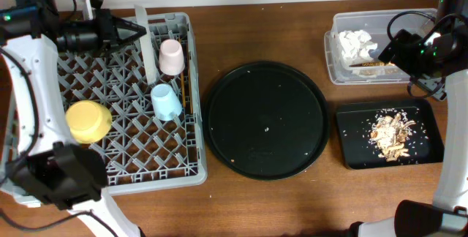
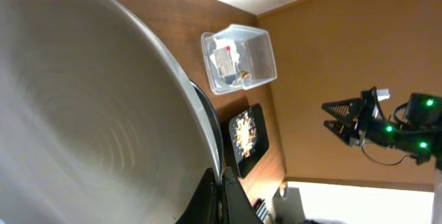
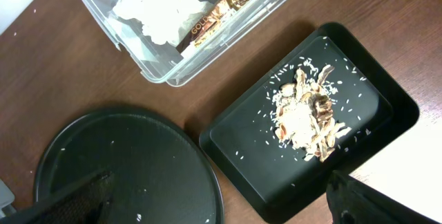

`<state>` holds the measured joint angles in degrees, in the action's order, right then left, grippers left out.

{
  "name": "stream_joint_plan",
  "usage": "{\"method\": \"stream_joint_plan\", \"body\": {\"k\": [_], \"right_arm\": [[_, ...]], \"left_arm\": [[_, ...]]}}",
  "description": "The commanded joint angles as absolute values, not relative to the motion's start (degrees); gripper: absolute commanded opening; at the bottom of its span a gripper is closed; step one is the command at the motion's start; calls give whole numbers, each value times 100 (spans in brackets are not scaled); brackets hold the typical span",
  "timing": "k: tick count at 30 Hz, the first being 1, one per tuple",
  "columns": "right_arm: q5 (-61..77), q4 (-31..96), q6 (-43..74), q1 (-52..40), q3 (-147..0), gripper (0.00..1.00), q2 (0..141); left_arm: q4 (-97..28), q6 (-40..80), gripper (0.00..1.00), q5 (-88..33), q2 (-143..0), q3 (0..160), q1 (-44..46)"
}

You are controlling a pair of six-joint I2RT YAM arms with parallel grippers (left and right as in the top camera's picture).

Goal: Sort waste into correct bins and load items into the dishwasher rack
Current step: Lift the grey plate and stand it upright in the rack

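The pale grey-green plate (image 2: 83, 113) fills the whole left of the picture, seen up close, with the left claw (image 2: 219, 200) pinched tight on its rim at the bottom edge. Past that rim, away to the right across the brown surface (image 2: 179, 16), sits the clear tub (image 2: 238, 58) with a glint of gold-brown wrapper (image 2: 243, 77) inside, and just beside it the shallow black tray (image 2: 257, 124) carrying pale food scraps (image 2: 242, 128). Further right again, the right claw (image 2: 330, 117) hangs in the air, fingers spread wide, green lights glowing on the arm behind it.

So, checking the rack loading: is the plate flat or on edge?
On edge: from overhead the plate shows only as a thin strip over the rack.
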<state>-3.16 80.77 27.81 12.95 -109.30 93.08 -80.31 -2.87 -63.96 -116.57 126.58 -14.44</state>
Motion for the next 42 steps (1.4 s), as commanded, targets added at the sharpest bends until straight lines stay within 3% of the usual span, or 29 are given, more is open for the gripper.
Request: {"method": "stream_joint_plan", "body": {"k": [1,17,19,21,24,30,37,42], "right_arm": [[-349,8075,2727,1306,-10980,99,9330],[-349,8075,2727,1306,-10980,99,9330],[-349,8075,2727,1306,-10980,99,9330],[-351,8075,2727,1306,-10980,99,9330],[-349,8075,2727,1306,-10980,98,9330],[-351,8075,2727,1306,-10980,99,9330],[-349,8075,2727,1306,-10980,99,9330],[-349,8075,2727,1306,-10980,99,9330]], "left_arm": [[-7852,-484,0,-6799,-11963,12669,-1629],[-7889,-742,1,-5830,-12634,12669,-1706],[-7889,-742,13,-5717,-12658,12669,-1706],[-7891,-740,42,-5559,-12658,12669,-1706],[-7981,-738,45,-5522,-12656,12669,-1734],[-8466,-742,59,-5518,-12497,12698,-2300],[-9577,-790,60,-5524,-11913,12698,-3234],[-9675,-937,60,-5393,-11196,12680,-3315]]}}
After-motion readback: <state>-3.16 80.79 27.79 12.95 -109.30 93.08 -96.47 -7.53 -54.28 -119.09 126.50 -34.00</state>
